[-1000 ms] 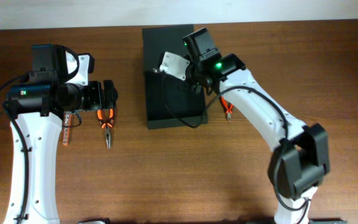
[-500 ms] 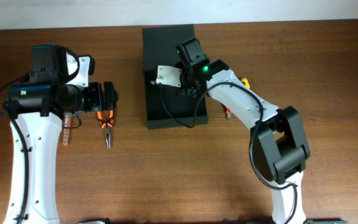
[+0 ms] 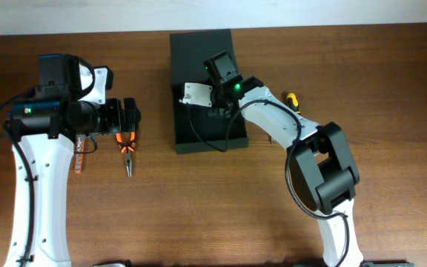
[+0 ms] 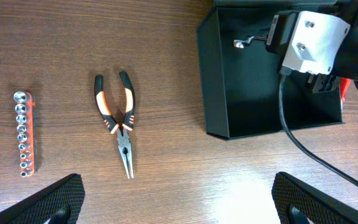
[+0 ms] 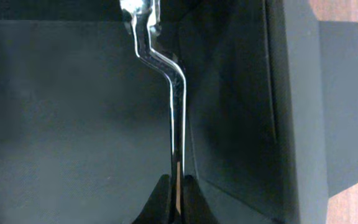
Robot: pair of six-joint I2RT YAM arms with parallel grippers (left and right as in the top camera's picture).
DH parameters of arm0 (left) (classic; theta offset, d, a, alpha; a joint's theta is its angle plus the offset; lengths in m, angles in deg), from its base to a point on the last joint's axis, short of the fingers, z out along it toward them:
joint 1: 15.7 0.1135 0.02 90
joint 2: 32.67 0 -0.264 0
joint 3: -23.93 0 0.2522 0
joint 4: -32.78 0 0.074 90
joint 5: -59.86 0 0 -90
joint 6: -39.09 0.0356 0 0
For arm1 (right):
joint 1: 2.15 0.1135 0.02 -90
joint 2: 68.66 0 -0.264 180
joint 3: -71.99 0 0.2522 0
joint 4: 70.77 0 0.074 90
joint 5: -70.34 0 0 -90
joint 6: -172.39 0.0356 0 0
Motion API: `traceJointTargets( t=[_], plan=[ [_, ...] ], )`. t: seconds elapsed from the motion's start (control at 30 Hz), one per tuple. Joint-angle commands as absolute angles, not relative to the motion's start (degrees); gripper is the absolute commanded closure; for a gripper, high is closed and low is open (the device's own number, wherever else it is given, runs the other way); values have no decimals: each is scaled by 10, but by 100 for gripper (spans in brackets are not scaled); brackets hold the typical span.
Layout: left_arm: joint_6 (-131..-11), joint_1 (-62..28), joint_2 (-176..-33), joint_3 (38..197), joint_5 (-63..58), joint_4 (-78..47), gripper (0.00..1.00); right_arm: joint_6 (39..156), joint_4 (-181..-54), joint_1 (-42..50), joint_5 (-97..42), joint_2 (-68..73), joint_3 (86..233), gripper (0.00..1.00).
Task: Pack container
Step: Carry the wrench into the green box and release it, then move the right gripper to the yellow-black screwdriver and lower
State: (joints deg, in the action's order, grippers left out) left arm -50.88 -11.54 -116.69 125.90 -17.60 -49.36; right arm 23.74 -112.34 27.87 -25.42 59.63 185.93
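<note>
Overhead view puts the container [image 3: 199,52], a dark box with its flap lid thrown open, at upper centre of the frame on the wooden surface [image 3: 384,74]. The right arm reaches down into it. In the right wrist view the right pincer [image 5: 176,196] is clamped shut on the end of a bent chrome tool [image 5: 178,112], perhaps an offset wrench. The bar hangs inside the box, and I cannot tell whether it touches the floor. The floor shows nothing else on it, so I judge packing barely begun: this first piece is in but not released.

The left pincer [image 4: 179,208] stands fully spread and holds nothing, poised over the pliers [image 4: 122,124] at left of the frame.

Counted:
- one container;
- one chrome tool, in the grip;
- one pair of orange-and-black needle-nose pliers;
- one red socket rail [image 4: 25,134], far left, with eight or nine sockets;
- one yellow-handled screwdriver [image 3: 291,99], right of the box;
- one red-handled tool [image 4: 342,89], just beside the box's right wall, mostly hidden.

That leaves four loose items outside, then probably the lid to close.
</note>
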Motion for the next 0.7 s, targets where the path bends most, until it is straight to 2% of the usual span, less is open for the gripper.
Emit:
traceJointTargets(
  t=[0.0,0.2,0.23,0.3,0.43,0.67],
  plan=[
    [-500,-114,-1172,1267,-179,-496,1,244,-1117,283,-245,603,1870,96],
    [-500,-114,-1172,1267,-179,-497,1,261,-1117,283,-240,611,1870,95],
    [-500,-114,-1172,1267,-179,-498,1,270,-1117,283,-239,611,1870,82],
    [-500,-114,-1172,1267,-180,-501,1,287,-1114,284,-238,610,1870,64],
    [-500,-114,-1172,1267,-179,-501,1,296,-1108,292,-234,606,1871,50],
    [-500,-114,-1172,1267,-180,-503,1,430,-1116,311,-161,557,1889,49]
  ],
)
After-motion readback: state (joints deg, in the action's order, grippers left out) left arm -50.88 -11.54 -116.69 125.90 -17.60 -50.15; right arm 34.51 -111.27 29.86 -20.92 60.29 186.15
